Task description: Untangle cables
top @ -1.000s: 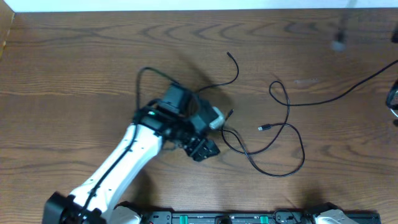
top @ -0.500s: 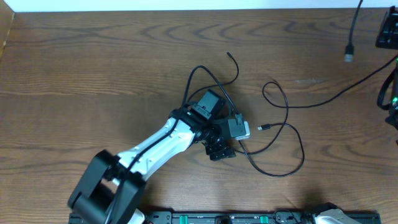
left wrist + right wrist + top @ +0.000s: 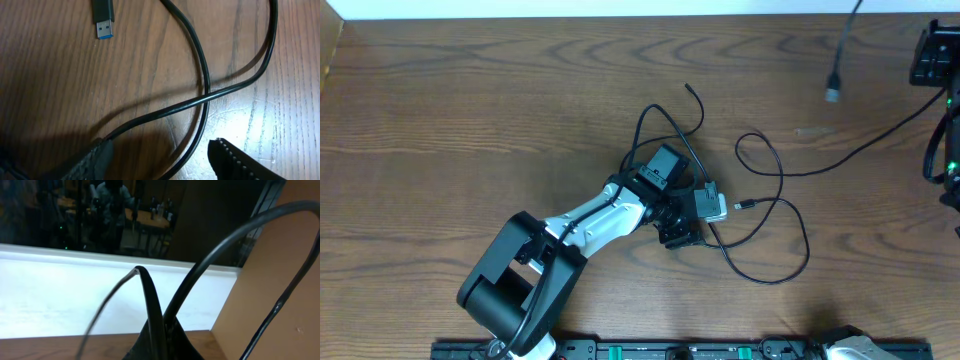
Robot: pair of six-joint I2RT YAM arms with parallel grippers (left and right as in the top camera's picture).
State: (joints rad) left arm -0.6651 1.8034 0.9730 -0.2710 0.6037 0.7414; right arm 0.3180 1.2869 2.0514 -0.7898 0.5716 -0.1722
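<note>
While the right tool [image 3: 157,335] pinches the black cable [image 3: 200,55] clear of the surface [image 3: 470,120], the left tool [image 3: 161,147] hangs spread wide and empty, with a crossing of that cable between its fingers. Step, as judged: parting the loop. Next: close on one strand only. A USB plug [image 3: 102,12] lies ahead, and nearby slack could snag.

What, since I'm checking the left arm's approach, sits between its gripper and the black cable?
Nothing visible does. The left gripper hangs open over the thin black cable, above its crossing strands on the brown wooden table.
</note>
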